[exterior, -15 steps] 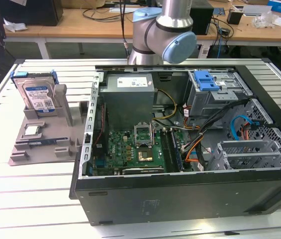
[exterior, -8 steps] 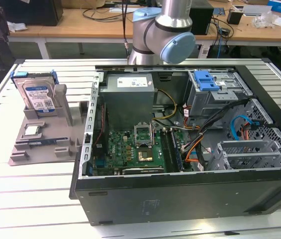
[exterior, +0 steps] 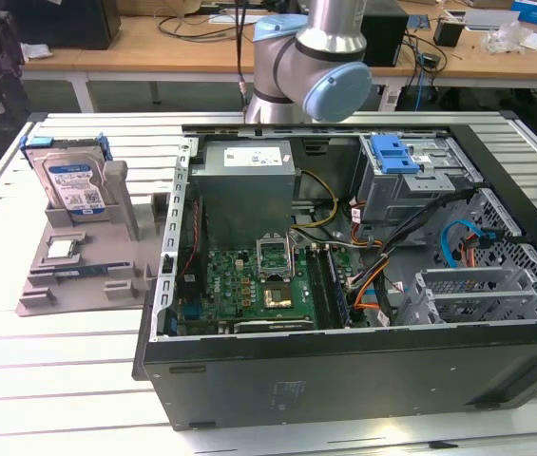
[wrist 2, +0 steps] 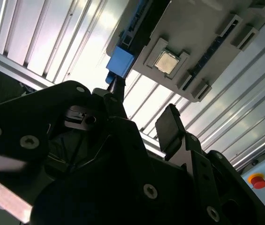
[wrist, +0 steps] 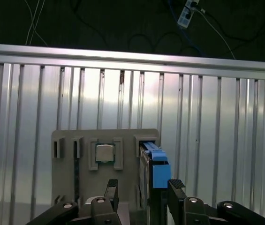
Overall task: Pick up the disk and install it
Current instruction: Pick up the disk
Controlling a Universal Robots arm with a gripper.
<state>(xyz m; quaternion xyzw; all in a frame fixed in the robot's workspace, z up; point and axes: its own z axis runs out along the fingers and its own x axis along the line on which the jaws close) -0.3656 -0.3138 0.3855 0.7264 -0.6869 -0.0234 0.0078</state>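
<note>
Our claw (wrist: 143,193) hangs open, its two dark fingers (wrist: 175,187) set apart with nothing gripped between them; in both wrist views we look past them down onto the slatted metal tabletop (wrist: 216,140). Below the claw, the disk (wrist: 156,171) stands on edge in a slot of a grey holder (wrist: 66,140), and in the first wrist view the blue end of its carrier lines up with the gap between the fingers, closer to one of them. We see a small square silver chip (wrist: 105,153) lying in a recess of the same holder, just beside the disk. In the exterior view the disk (exterior: 71,180) stands upright at the exterior view's left, label facing the camera, well apart from the open computer case (exterior: 344,370), where a blue latch (exterior: 392,152) sits atop a grey metal cage (exterior: 411,195). The arm (exterior: 316,57) rises behind the case.
</note>
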